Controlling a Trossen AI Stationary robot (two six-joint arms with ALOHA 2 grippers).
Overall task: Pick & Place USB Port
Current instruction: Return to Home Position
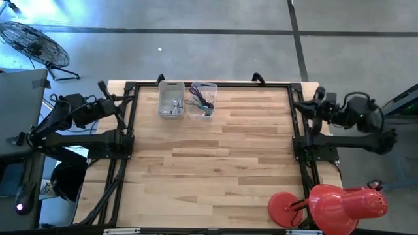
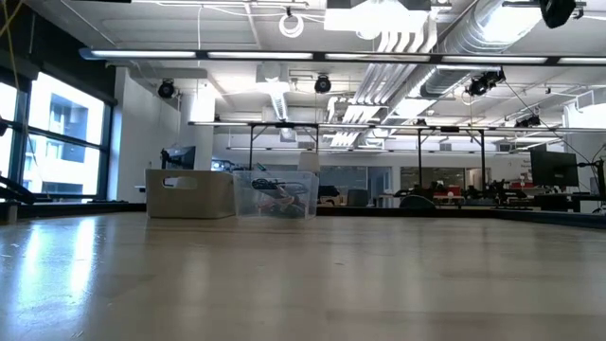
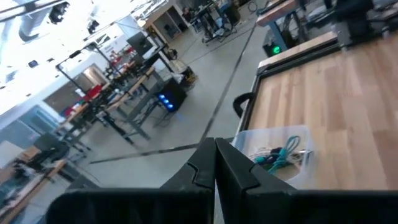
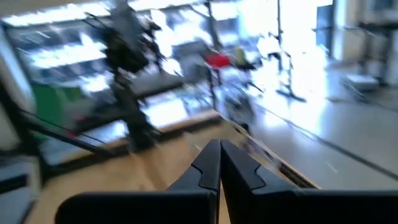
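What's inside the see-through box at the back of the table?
A tangle of charger cables lies in the transparent bin. A teal cable and some lighter ones show. How many there are, and whatever lies beneath the tangle, cannot be told.

Left arm (image 1: 75,117) and right arm (image 1: 356,119) are both chunky matte black, cables (image 1: 98,196) trailing off. The left end effector (image 3: 215,142) has dark wedge-shaped fingers (image 3: 239,171).
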